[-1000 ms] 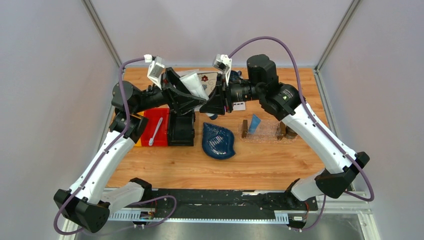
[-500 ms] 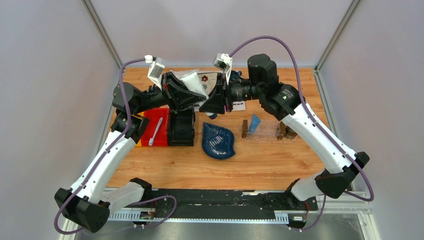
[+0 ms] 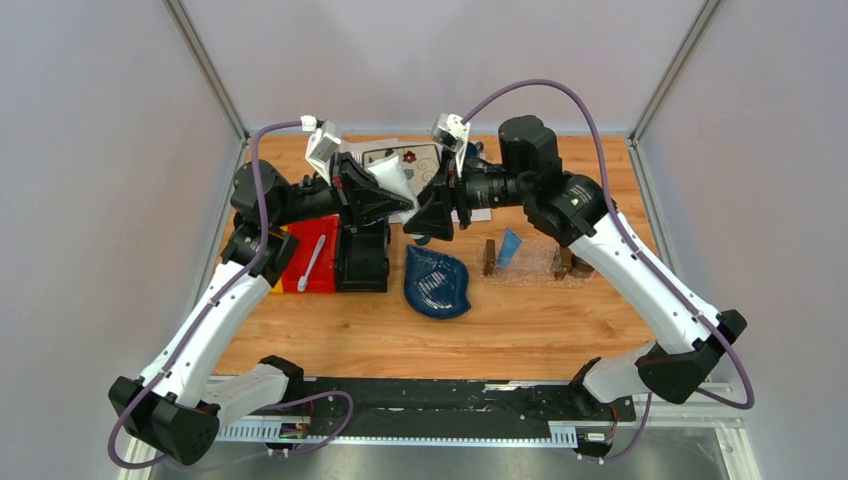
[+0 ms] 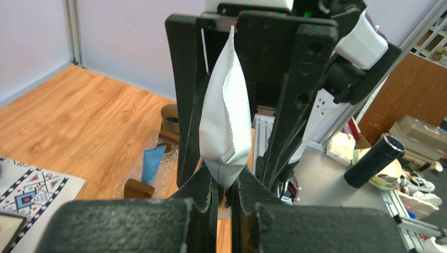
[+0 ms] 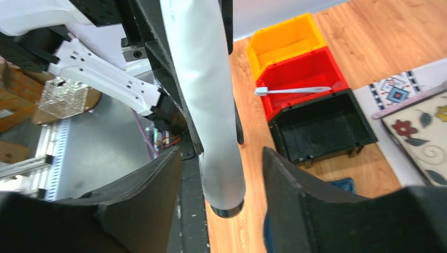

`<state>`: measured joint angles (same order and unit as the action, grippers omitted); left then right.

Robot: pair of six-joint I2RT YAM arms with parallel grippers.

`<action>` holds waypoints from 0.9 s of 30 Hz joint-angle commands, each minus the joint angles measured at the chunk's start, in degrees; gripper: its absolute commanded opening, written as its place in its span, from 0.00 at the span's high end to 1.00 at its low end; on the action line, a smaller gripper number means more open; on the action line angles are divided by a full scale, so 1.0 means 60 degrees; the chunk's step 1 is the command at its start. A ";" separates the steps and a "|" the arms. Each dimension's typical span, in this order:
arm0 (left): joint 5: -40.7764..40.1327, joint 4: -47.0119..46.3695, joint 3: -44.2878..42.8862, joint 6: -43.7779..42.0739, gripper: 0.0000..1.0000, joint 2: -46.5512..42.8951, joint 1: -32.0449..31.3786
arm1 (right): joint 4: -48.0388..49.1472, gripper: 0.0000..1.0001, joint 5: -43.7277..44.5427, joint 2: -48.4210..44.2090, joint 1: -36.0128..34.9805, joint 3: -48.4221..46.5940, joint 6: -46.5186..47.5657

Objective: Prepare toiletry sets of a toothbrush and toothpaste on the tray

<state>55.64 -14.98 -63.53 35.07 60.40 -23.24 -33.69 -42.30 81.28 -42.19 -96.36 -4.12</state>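
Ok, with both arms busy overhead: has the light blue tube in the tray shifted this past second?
No. The light blue tube lies as before, beside the tray's wooden block nearer the blue dish.

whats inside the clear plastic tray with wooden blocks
One small light blue toothpaste tube lies in the clear tray near its left block. Nothing else shows; the right arm hides its right edge.

Three open plastic bins stand side by side near the left edge of the wooden table [image 3: 520,330]: an orange-yellow bin [image 5: 274,42] outermost, a red bin [image 5: 303,74] in the middle, a black bin [image 5: 316,126] innermost. A dark blue leaf-shaped dish [image 3: 437,281] lies just beside the black bin. Patterned flat mats [image 3: 405,158] lie along the far edge
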 commanded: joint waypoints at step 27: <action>0.0717 0.7258 -0.1981 -0.6636 1.00 0.0494 -0.1311 | -0.1152 0.13 0.0459 -0.0743 -0.0101 -0.0625 0.1419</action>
<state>59.92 27.49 -72.93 -0.38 63.18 -30.24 -41.25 -37.63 76.51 -42.30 -98.10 4.75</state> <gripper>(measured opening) 0.066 0.877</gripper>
